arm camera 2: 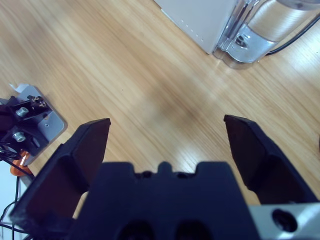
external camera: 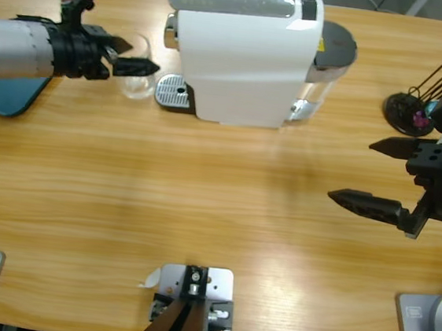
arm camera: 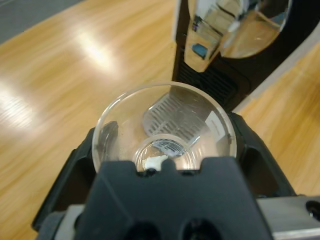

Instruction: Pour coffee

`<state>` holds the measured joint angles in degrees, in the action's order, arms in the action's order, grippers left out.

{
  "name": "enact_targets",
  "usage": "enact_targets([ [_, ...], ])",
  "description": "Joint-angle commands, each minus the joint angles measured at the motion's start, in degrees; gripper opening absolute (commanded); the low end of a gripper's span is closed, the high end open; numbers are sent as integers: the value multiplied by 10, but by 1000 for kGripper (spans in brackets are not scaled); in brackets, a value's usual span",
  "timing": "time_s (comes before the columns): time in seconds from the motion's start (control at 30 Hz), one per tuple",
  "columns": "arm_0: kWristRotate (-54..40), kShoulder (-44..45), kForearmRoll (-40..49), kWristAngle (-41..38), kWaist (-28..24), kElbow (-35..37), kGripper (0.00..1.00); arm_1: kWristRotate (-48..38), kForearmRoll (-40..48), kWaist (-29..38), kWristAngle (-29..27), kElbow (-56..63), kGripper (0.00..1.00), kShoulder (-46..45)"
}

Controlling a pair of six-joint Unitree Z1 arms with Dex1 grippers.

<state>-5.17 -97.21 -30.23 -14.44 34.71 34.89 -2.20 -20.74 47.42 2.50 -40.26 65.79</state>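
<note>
A clear, round-rimmed drinking glass (arm camera: 162, 135) is clamped between the two black jaws of the left gripper (external camera: 134, 55), just beside the perforated metal drip tray (external camera: 173, 93) of the tall white plastic coffee machine (external camera: 244, 57). In the left wrist view the glass is seen from above, its thin wall smooth and reflective, the tray's slotted grille showing through its base. No tan-brown coffee can be made out in it; only a small pale fleck is seen at the bottom, and what that is cannot be told. The chrome spout (arm camera: 235, 27) of the machine is seen above and beyond the rim.

The right gripper (external camera: 386, 176) is held over bare wooden table (external camera: 200, 211), its jaws spread wide with nothing between them, well apart from the machine. A dark round holder with thin black rods (external camera: 413, 107) is seen near it, and a blue flat object (external camera: 7, 96) lies under the left arm.

The main hazard is judged to be slippage: smooth glass is gripped by hard jaws, so a tilt or a bump against the tray's raised edge could let it twist or drop. If the glass is set off-centre under the spout, coffee could be spilled onto the varnished, glossy wood.
</note>
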Motion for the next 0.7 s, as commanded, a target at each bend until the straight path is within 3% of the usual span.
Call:
enact_targets([
  [0.03,-11,-76,-61,-11,11,-13,485,10,7,-8,13,21,977,-6],
  [0.57,-6,-157,-157,-9,24,-6,496,11,8,-19,16,22,969,-7],
  [0.67,-5,-157,-157,-5,24,-3,699,11,8,-20,15,22,968,-6],
  [0.7,-3,-158,-157,-3,24,-2,838,11,7,-20,16,22,968,-6],
])
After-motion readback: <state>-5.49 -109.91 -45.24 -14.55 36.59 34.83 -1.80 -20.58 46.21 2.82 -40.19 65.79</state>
